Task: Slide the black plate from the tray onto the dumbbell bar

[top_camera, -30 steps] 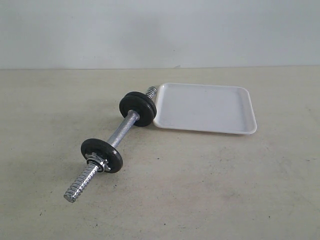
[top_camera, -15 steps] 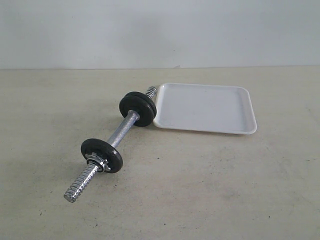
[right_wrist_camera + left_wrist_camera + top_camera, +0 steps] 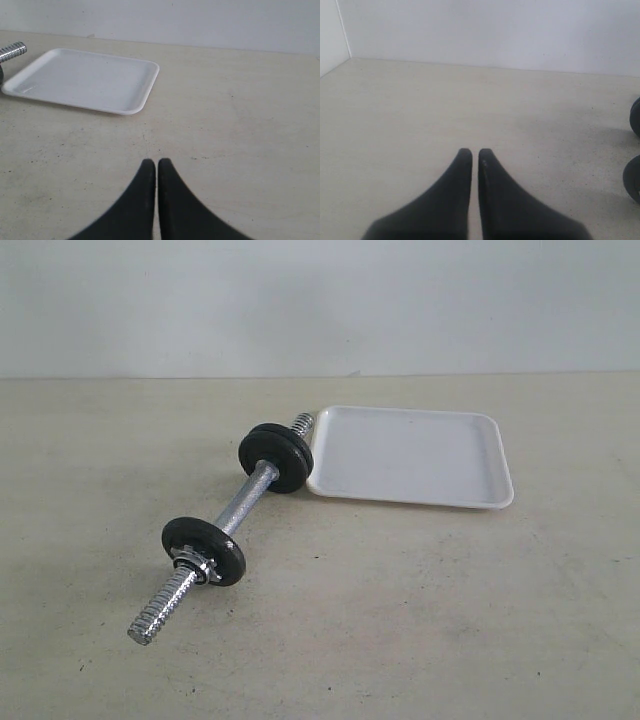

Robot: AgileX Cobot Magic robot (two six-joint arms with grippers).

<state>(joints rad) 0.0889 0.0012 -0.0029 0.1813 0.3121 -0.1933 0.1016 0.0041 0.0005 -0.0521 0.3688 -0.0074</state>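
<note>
I judge the black plate [image 3: 290, 462] to be on the dumbbell bar [image 3: 250, 495] already. It looks like the outer of two discs pressed together at the bar's far end, just beside the tray [image 3: 410, 455], which holds nothing. The bar's long axis runs diagonally, near-left to far-right, with a single disc [image 3: 203, 550] toward its near end. Both grippers hang over the tabletop [image 3: 450, 610] with jaws together on nothing. The left gripper [image 3: 471, 152] has discs off to one side, and the right gripper [image 3: 152, 162] faces the tray, well apart from it. There is no brand or writing I can read.
</note>
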